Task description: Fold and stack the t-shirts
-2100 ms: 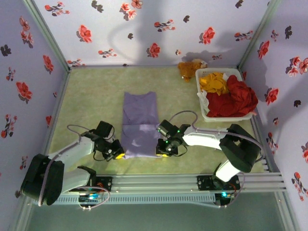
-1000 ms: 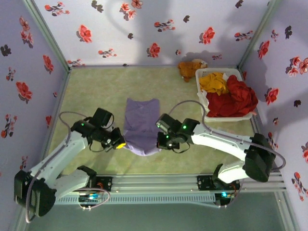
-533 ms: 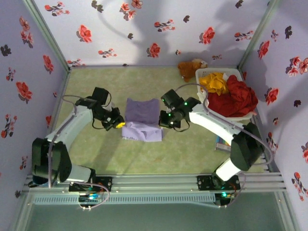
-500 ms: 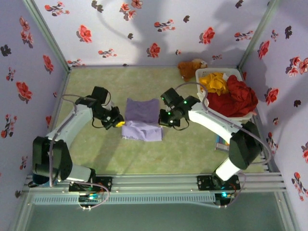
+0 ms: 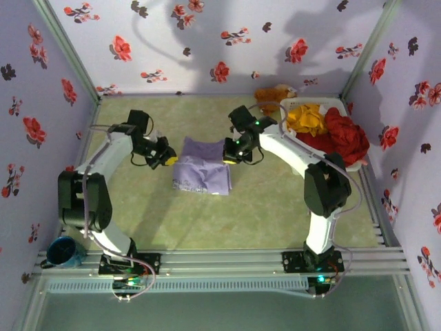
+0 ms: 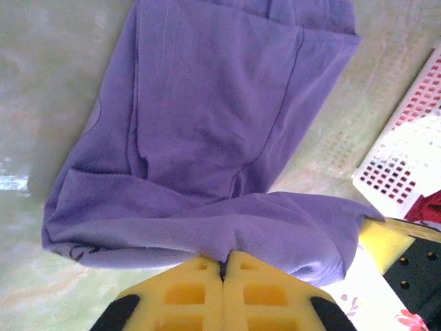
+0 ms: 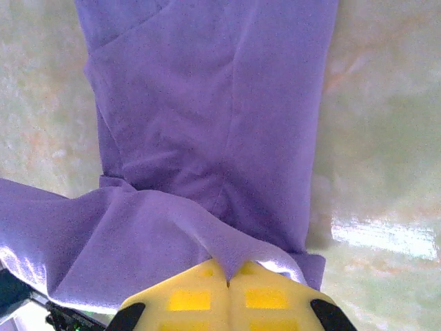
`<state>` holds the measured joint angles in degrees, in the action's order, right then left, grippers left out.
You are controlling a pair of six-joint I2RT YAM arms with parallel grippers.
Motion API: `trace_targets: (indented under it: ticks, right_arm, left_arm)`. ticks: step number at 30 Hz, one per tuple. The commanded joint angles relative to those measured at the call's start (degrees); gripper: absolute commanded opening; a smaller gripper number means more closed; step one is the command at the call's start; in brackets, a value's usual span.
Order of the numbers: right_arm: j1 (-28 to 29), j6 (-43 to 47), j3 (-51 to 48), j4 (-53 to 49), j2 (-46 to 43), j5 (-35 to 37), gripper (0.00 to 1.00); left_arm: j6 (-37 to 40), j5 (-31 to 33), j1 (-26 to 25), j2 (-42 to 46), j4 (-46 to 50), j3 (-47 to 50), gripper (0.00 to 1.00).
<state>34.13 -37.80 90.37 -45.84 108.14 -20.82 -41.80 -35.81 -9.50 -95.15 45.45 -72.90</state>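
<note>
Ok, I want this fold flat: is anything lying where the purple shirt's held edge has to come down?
Nothing visible. The left gripper and right gripper pinch the purple t-shirt by its edge above bare cloth; the plush toy and basket sit apart, to the right.

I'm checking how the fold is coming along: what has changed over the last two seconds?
The left gripper and right gripper stayed shut on the near hem of the purple t-shirt. They carried the hem away from the arm bases toward the far end, doubling the shirt over itself. Nothing was let go. The white basket and the plush toy have not moved.
</note>
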Motion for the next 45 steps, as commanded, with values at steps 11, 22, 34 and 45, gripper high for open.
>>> trace_targets:
  ticks: [11,22,34,45]
  right_arm:
    - [-5.92,0.52,10.16,1.09,12.23,-2.55,0.00]
    - [-7.39,-1.24,14.28,2.94,13.56,-2.10,0.00]
    - [-10.10,-2.62,18.87,8.20,20.35,-1.20,0.00]
    - [-14.73,-7.57,27.84,18.35,32.01,-5.34,0.20]
  left_arm:
    - [3.48,-5.25,1.94,-18.29,0.00,-18.68,0.00]
    - [1.07,-9.28,1.86,-24.19,-2.39,-28.80,0.00]
    - [-1.29,-10.52,1.85,-34.97,-5.19,-39.26,0.00]
    - [-9.67,-11.62,3.04,-52.40,-13.78,-57.15,0.10]
